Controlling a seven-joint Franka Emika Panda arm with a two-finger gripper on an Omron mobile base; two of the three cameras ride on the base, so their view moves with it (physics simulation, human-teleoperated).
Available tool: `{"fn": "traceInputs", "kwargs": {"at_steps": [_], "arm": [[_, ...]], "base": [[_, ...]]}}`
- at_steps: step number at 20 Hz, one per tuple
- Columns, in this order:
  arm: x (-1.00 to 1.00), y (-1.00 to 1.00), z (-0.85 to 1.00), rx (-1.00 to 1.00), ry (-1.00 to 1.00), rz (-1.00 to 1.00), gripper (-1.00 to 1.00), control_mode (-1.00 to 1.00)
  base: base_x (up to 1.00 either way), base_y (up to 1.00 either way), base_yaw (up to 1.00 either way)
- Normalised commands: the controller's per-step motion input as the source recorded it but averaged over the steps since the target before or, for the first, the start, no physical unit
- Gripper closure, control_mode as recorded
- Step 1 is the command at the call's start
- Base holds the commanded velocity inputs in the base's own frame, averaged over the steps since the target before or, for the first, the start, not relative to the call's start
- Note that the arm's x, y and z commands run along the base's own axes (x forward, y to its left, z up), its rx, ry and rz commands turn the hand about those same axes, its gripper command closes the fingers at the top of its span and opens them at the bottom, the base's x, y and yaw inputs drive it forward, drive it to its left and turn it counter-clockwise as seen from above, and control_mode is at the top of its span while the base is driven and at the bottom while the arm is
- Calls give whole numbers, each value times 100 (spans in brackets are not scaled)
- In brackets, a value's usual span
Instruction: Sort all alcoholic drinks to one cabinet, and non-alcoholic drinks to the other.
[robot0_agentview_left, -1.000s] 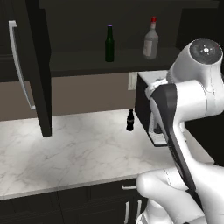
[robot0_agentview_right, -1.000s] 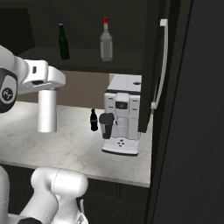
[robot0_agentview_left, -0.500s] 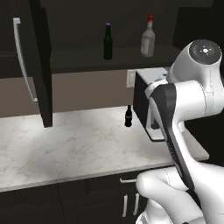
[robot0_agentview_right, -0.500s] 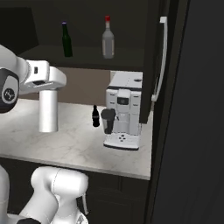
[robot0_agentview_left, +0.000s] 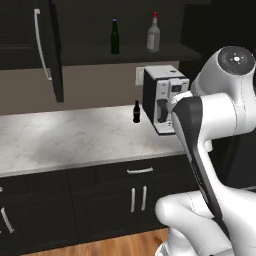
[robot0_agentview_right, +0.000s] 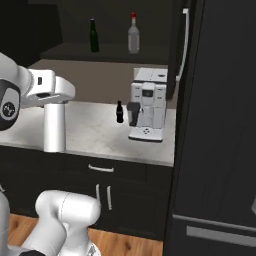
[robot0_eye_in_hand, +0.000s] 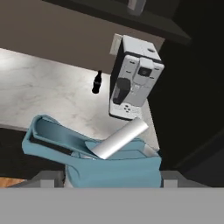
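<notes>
White flask (robot0_agentview_right: 54, 127) hangs upright, clamped in the gripper (robot0_agentview_right: 56, 93) above the counter (robot0_agentview_right: 95, 130).

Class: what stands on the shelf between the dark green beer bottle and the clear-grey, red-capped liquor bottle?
Nothing: both base views show bare shelf between the green beer bottle and the liquor bottle.

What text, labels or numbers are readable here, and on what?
None are legible.
Cola bottle: its label is too small to read.
Coffee machine: front panel markings blurred, unreadable.
Liquor bottle and beer bottle: no readable labels.
</notes>
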Motion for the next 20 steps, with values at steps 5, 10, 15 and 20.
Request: {"fn": "traceInputs", "kwargs": {"at_steps": [5,10,15,20], "arm": [[0,0,0,0,0,0,100,100],[0,0,0,0,0,0,100,100],[0,0,0,0,0,0,100,100],[0,0,0,0,0,0,100,100]], "base": [[-55,15,0],[-42,19,0],[-51,9,0],[-30,-22,0]]}}
